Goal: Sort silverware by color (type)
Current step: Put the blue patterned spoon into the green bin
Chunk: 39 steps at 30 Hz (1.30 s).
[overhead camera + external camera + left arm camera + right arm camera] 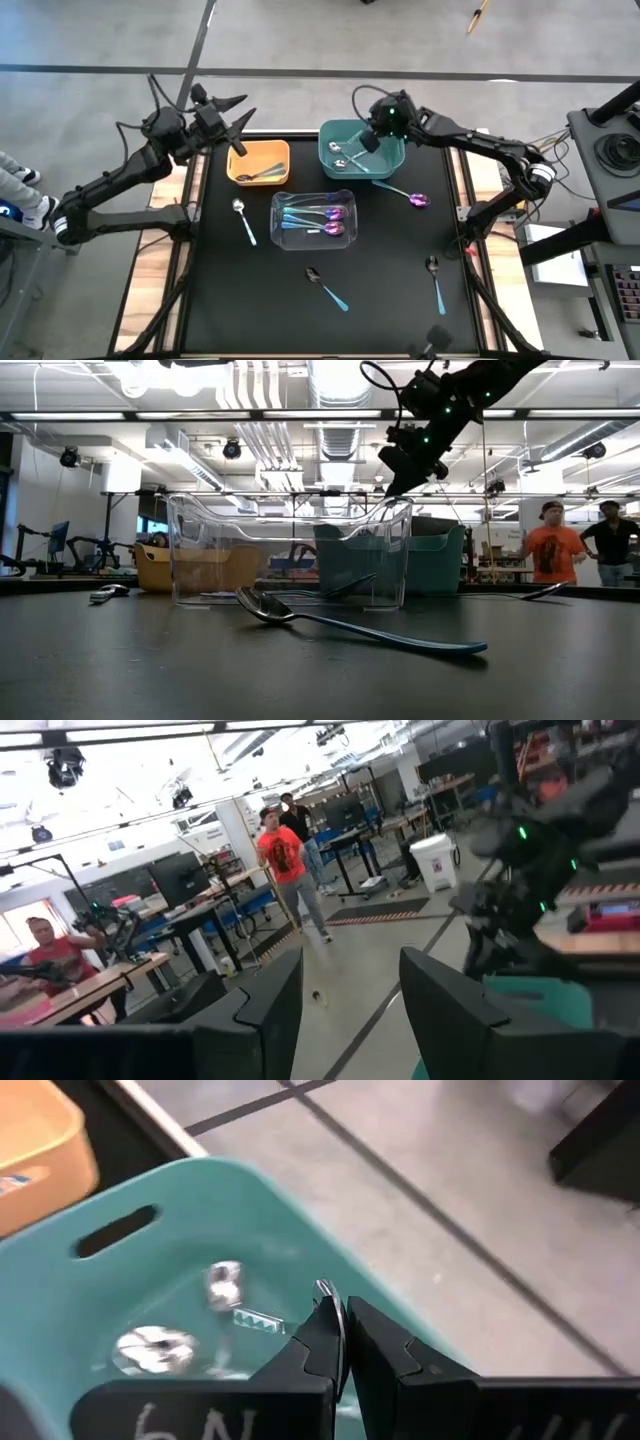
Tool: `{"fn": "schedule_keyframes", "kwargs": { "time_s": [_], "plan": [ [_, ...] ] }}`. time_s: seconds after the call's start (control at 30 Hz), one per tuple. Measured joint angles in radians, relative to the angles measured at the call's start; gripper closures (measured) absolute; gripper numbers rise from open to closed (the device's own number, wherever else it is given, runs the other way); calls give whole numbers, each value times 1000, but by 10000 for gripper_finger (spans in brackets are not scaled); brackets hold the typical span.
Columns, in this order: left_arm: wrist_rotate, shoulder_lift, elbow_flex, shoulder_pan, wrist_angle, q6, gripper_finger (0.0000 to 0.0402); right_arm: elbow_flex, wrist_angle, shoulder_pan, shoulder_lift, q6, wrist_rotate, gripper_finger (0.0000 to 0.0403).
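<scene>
The right gripper [368, 141] is hanging over the teal bin [392, 162] near the table's far edge, fingers [312, 1348] nearly closed and pinching a silver spoon [327, 1302] by its bowl end, right above the bin's inside. Two more silver spoons [338, 156] are already lying in that bin. The left gripper [236, 128] is sitting raised by the orange bin [279, 152] at the far left, fingers [265, 1002] spread apart and holding nothing; that bin's got a couple of dark spoons [262, 174] in it. The clear bin [286, 200] in the middle is holding a few purple spoons [334, 221]. Still loose on the table: a silver one [243, 218] left of the clear bin, a purple one [415, 199] just beside the teal bin, a dark one [324, 283] toward the near edge, and another dark one [434, 275] nearer the right edge.
</scene>
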Motion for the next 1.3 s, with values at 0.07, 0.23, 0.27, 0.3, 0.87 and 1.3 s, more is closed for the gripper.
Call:
{"fn": "schedule_keyframes", "kwargs": {
  "time_s": [0.07,0.23,0.27,0.3,0.87,1.3],
  "plan": [
    [0,21,0,0,9,40,251,19,-5,-19,1,-52,-27,394],
    [1,87,-1,2,21,130,251,39,-54,-65,0,-221,-227,394],
    [1,101,1,4,20,142,251,39,-55,-68,1,-250,-230,394],
    [0,115,5,6,21,155,251,39,-53,-72,1,-274,-228,394],
    [96,244,81,62,18,155,251,41,-26,-102,1,-372,-226,394],
    [459,296,83,184,99,166,251,195,-10,-55,-1,-450,-204,394]
  ]
}}
